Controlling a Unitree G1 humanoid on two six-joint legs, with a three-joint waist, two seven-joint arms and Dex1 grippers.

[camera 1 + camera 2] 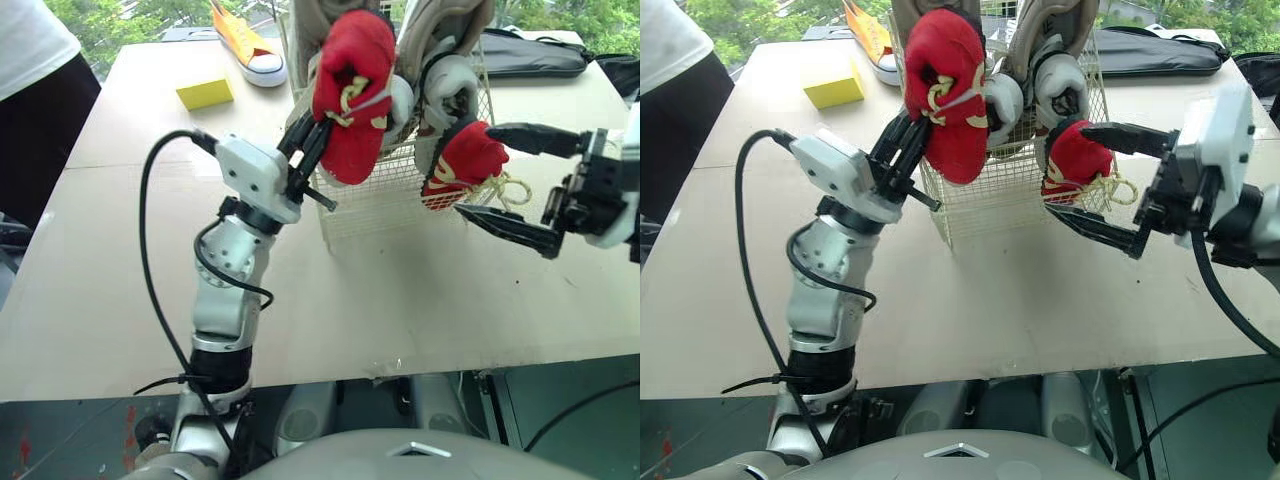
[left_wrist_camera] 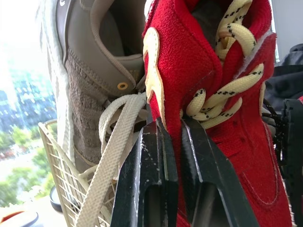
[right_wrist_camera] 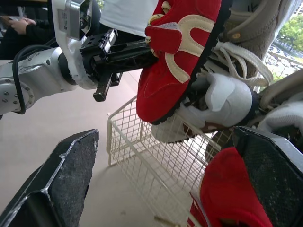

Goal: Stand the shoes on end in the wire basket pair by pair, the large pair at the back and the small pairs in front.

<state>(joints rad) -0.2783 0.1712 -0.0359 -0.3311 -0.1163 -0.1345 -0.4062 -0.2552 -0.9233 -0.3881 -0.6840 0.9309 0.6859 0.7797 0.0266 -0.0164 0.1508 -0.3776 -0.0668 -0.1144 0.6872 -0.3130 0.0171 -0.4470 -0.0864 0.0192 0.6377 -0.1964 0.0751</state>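
Right, the red shoe hangs roughly toe-down above the front left corner of the wire basket, with my left jaws clamped on its laced edge. Its mate leans at the basket's front right, laces spilling over the rim, and my right jaws are spread wide around it. The grey pair stands at the basket's back. I'd lower straight down in front of the grey pair, watch for laces snagging on wire, and release only once the toe seats.

Left hand tight on red shoe, grey shoe alongside
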